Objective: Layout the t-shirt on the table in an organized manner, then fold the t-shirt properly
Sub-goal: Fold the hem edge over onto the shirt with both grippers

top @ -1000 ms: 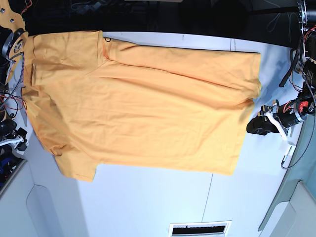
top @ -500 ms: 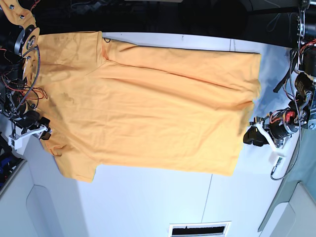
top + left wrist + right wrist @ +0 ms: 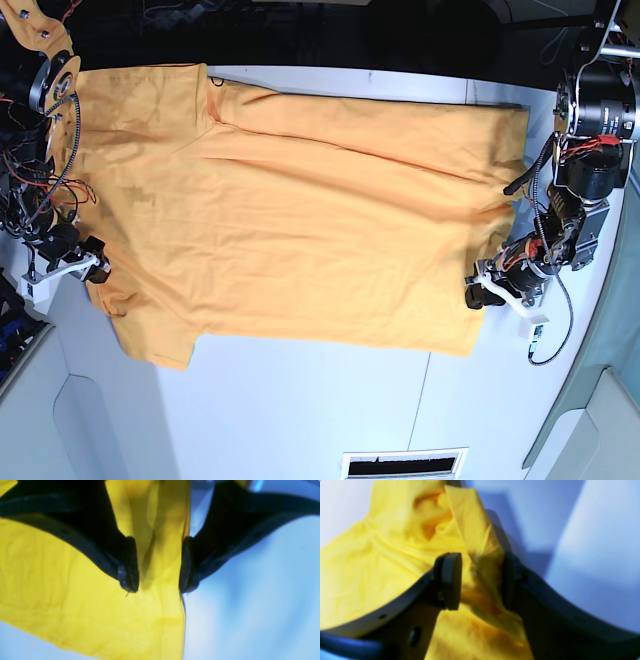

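The orange-yellow t-shirt [image 3: 300, 210] lies spread flat on the white table [image 3: 330, 400], neck at the far left and hem at the right. At the hem's lower right corner, my left gripper [image 3: 478, 292] stands open. In the left wrist view its fingertips [image 3: 130, 565] straddle the hem edge of the t-shirt [image 3: 75, 600], with cloth in the gap. My right gripper [image 3: 97, 272] is at the sleeve on the left. In the right wrist view it [image 3: 481, 580] is open around a raised fold of the t-shirt [image 3: 370, 562], which touches one pad only.
A thin dark seam [image 3: 420, 400] crosses the table near the front. A slotted vent [image 3: 405, 464] sits at the front edge. A grey-green panel [image 3: 590, 410] borders the right side, and a pale raised panel [image 3: 60, 420] the left front. Loose cables hang by both arms.
The left gripper has moved in from the right onto the hem corner. The right gripper has come in from the left edge to the sleeve, and its jaws have narrowed slightly.
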